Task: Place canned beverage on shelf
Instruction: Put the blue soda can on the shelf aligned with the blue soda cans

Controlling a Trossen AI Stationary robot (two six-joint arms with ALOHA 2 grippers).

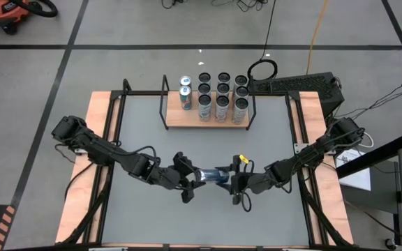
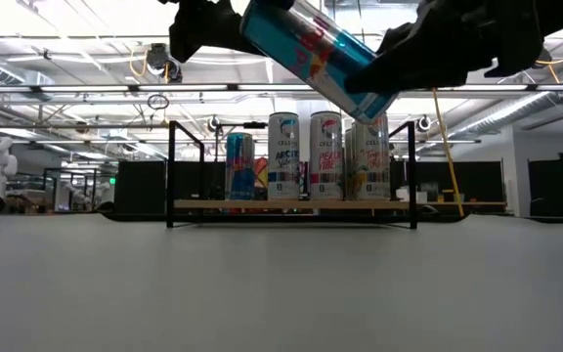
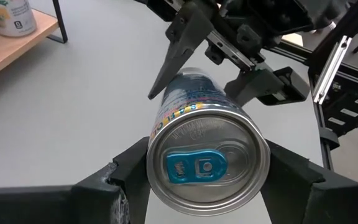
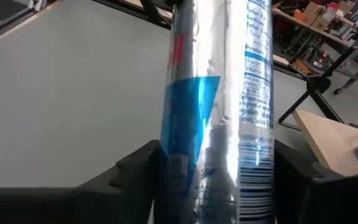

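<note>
While you held the can (image 1: 213,175) above the bare near half of the table (image 1: 208,143), nothing stood between it and the shelf (image 1: 180,120) at the far side. The shelf was well apart from the can, its black rod frame (image 2: 171,174) at each end. Beyond the table's far right corner lay a black coiled cable (image 1: 262,68), and an orange vacuum (image 1: 5,12) sat on the floor at far left.

Your left gripper (image 1: 190,180) had its fingers (image 3: 126,171) clamped on the can's top end (the pull-tab faced its wrist camera). Your right gripper (image 1: 236,180) sat at the other end with a finger (image 4: 135,165) on either side of the can; they looked to be touching it, though whether they gripped it firmly I could not tell. In the low view the can (image 2: 318,54) hung tilted, off the table, the end toward the right arm lower.

Counted from above: one can between the grippers, eleven cans on the shelf (two at the left, nine in a block of three rows), one shelf, two arms.
</note>
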